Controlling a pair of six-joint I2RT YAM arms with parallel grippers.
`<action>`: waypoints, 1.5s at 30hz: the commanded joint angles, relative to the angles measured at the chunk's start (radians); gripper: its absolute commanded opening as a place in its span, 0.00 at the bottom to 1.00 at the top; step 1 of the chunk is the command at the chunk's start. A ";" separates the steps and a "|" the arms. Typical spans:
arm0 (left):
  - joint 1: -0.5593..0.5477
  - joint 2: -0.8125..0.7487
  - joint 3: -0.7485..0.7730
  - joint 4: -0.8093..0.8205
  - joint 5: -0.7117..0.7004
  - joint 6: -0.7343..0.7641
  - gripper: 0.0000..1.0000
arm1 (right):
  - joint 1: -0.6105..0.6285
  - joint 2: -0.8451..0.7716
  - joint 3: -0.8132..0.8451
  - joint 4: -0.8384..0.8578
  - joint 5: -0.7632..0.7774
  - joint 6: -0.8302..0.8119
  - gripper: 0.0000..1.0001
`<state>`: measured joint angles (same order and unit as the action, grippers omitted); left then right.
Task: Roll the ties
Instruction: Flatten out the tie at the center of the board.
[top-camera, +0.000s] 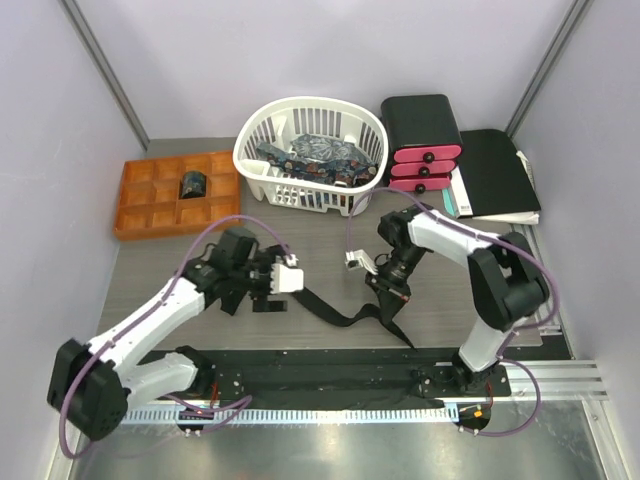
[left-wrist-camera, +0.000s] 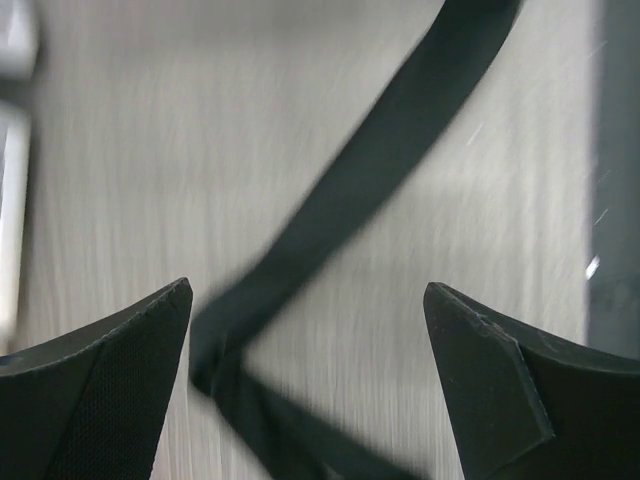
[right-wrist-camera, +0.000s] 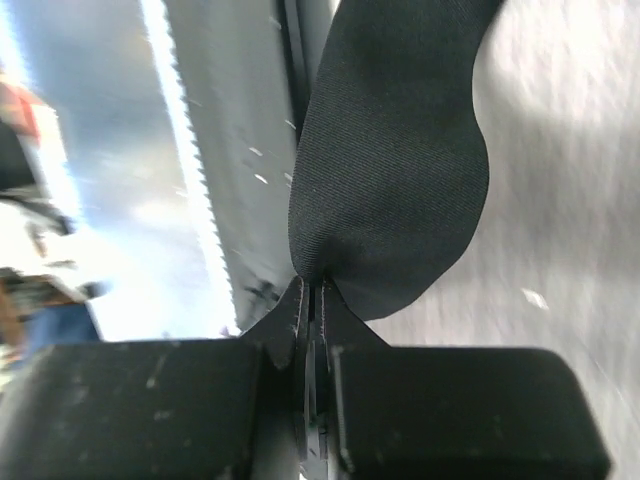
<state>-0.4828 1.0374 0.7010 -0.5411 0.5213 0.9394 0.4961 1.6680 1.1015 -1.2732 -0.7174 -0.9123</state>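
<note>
Three containers stand along the far side of the table (top-camera: 300, 235). At the left we see an orange tray (top-camera: 140, 222) divided into small square cells. One cell, toward the basket side, holds a rolled tie (top-camera: 192, 185), a small dark coil. In the middle sits a white basket (top-camera: 300, 192) with slatted walls, and several patterned ties (top-camera: 320, 152), dark blue with coloured markings, lie heaped loosely in it. Just to its right is a black box (top-camera: 418, 118) with three pink drawers (top-camera: 425, 168), all pushed in; we cannot see what they contain. A black folder (top-camera: 495, 172) lies flat beside the box.

Nearer the arms, the black tie (top-camera: 345, 318) lies unrolled on the bare table between the two grippers, bending and crossing over itself along its length. The right gripper (top-camera: 392, 290) has its fingers pressed together on one end of this tie. In the right wrist view we see the fabric (right-wrist-camera: 400, 170) pinched at the fingertips (right-wrist-camera: 312, 290) and fanning out beyond them. The left gripper (top-camera: 270, 290) hovers over the tie's other end with its fingers spread wide, holding nothing. In its own view the narrow strip (left-wrist-camera: 380, 150) runs across the table between the parted fingers (left-wrist-camera: 307, 288).
</note>
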 joint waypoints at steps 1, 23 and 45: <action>-0.190 0.116 0.074 0.174 0.071 -0.101 0.95 | -0.031 0.123 0.084 -0.198 -0.232 -0.120 0.01; -0.455 0.627 0.262 0.345 0.035 -0.384 0.22 | -0.218 0.433 0.219 -0.233 -0.125 -0.146 0.08; -0.264 0.911 0.515 0.191 0.220 -1.022 0.00 | -0.378 -0.051 -0.023 0.245 0.064 0.066 0.67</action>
<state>-0.7765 1.9087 1.1629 -0.3412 0.7052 0.0681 0.1146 1.6234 1.1023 -1.1381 -0.7162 -0.8352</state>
